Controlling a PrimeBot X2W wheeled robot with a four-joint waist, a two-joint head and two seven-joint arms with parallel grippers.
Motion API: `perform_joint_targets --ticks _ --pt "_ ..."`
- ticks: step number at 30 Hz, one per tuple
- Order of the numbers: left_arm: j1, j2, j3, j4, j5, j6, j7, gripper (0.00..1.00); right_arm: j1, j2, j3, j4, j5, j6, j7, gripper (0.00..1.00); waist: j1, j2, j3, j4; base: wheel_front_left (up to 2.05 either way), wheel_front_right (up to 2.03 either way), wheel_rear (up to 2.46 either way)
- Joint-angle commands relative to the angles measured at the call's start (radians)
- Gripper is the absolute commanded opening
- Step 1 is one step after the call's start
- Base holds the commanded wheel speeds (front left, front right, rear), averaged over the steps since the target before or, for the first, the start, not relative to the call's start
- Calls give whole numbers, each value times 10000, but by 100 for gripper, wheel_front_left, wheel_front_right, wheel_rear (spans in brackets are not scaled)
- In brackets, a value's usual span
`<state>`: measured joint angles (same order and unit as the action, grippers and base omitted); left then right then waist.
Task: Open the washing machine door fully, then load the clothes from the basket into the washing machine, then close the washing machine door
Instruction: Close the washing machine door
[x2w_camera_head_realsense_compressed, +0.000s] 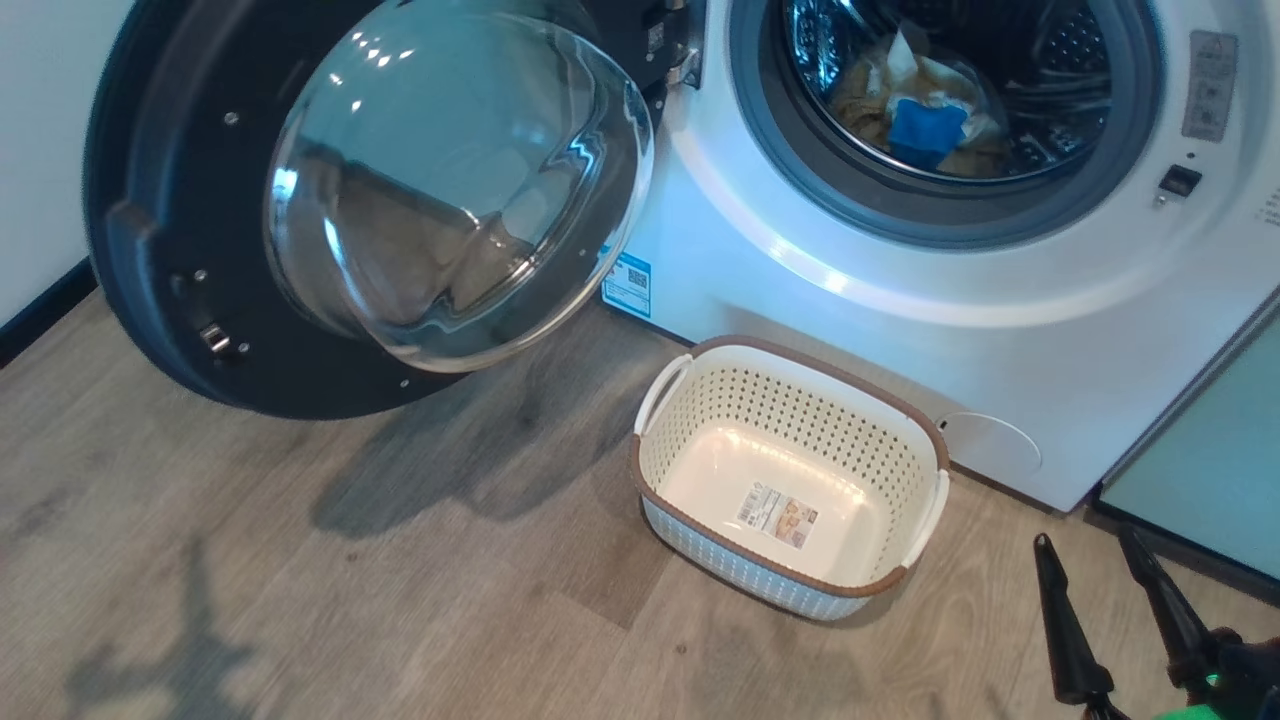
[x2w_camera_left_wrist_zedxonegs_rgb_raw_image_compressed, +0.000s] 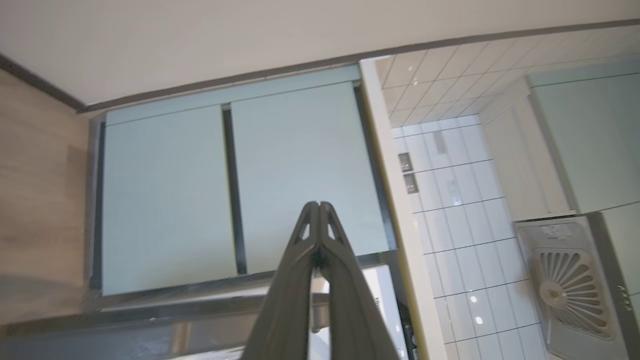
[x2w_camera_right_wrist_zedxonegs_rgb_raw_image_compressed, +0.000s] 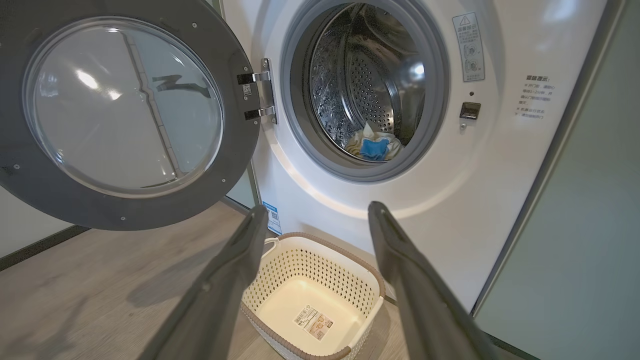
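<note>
The clothes (x2w_camera_head_realsense_compressed: 925, 125) lay inside the washer (x2w_camera_head_realsense_compressed: 800, 290) at upper right; the basket (x2w_camera_head_realsense_compressed: 800, 410) below was empty. The door (x2w_camera_head_realsense_compressed: 160, 250) hung wide at upper left. The right gripper (x2w_camera_head_realsense_compressed: 1085, 537) was spread apart, the left gripper (x2w_camera_left_wrist_zedxonegs_rgb_raw_image_compressed: 318, 206) pressed together, both empty. A glancing push might leave the door unlatched.

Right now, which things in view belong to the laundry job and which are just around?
Job: round glossy black washing machine door, open; white front-loading washing machine; pale-yellow and blue clothes, inside it; cream perforated plastic basket, empty.
Just around: pale green cabinet panels; grey wood-look floor; white wall tiles.
</note>
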<state>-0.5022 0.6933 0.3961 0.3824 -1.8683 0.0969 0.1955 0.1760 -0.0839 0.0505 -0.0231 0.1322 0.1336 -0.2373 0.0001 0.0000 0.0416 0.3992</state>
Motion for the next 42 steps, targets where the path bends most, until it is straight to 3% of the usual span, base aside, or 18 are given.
perform_joint_targets --ticks 1,8,18,42 --pt "-439 814 143 -54 7 62 275 0 -528 -268 233 -405 49 -29 45 100 -1 0 96 -117 0 0 0" --pt "-702 903 -453 681 120 169 898 0 -657 -470 316 -525 77 -29 192 100 -1 0 385 -387 0 0 0" --pt "-990 836 -937 1055 364 -141 1250 0 -801 -679 373 -747 130 -29 311 100 -1 0 855 -744 0 0 0" --pt "-1233 545 -1357 1511 619 -473 1589 0 -1211 -957 324 -962 207 -29 418 100 -1 0 1750 -978 0 0 0"
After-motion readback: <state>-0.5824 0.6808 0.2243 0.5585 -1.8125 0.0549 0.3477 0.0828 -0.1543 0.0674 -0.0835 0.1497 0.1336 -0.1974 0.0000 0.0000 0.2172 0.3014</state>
